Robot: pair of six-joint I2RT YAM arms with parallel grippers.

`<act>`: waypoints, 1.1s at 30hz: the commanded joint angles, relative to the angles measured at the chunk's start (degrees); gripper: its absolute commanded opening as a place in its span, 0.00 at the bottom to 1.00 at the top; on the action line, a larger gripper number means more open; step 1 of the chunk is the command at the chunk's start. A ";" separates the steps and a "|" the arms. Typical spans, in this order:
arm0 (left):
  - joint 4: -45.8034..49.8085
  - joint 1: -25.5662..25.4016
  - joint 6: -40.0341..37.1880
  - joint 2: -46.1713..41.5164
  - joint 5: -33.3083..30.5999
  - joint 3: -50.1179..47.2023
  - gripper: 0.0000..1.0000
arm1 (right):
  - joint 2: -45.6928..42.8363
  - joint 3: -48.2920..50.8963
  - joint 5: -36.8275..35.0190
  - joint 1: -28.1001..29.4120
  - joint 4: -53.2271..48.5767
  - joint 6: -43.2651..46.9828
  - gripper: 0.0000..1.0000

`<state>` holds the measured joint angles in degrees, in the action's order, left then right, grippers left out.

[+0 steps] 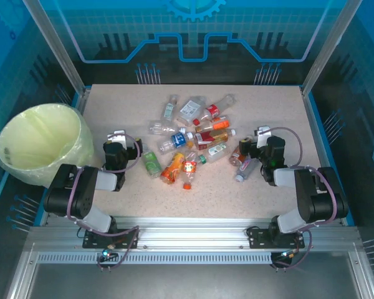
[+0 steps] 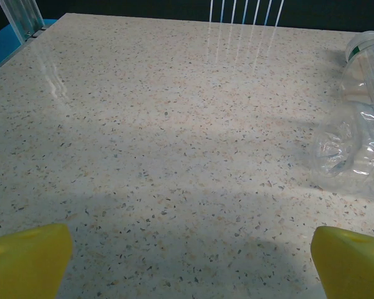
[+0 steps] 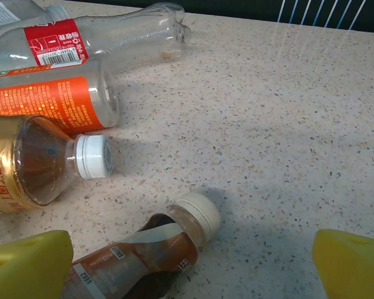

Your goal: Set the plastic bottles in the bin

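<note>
The speckled table (image 1: 268,187) carries roughly 15 bottles (image 1: 193,140) heaped near its centre. 1 bin (image 1: 40,143) stands off its left edge. The left gripper (image 2: 188,255) and right gripper (image 3: 190,258) both gape wide, empty.

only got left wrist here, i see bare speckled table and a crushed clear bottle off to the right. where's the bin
Observer: The large pale yellow-green round bin stands off the left edge of the table, left of the left gripper.
Operator: how many bottles total
Observer: Roughly fifteen small clear plastic bottles lie heaped mid-table, right of that gripper.
Operator: right arm busy
Observer: The right gripper is open and empty; a white-capped brown-drink bottle lies just ahead of it.
</note>
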<state>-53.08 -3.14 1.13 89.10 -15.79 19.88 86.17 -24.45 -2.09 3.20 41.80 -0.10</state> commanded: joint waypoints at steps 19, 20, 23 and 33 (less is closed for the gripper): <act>-2.16 0.41 -0.06 0.04 -0.53 1.03 0.99 | -0.06 -0.98 0.96 -0.55 0.21 0.51 1.00; -2.14 0.46 0.01 0.02 -0.62 1.02 0.99 | -0.04 -1.04 0.94 -0.55 0.21 0.52 1.00; -2.19 0.41 -0.07 0.03 -0.58 0.95 0.99 | -0.04 -1.02 1.11 -0.56 0.21 0.45 1.00; -0.88 -0.35 -1.36 -2.80 0.33 0.61 0.99 | -1.41 -1.51 0.68 -0.57 -1.73 0.23 1.00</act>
<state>-52.95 -3.16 1.08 88.88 -15.75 19.88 86.13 -24.49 -1.89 3.20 41.56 -0.10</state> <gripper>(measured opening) 0.992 0.997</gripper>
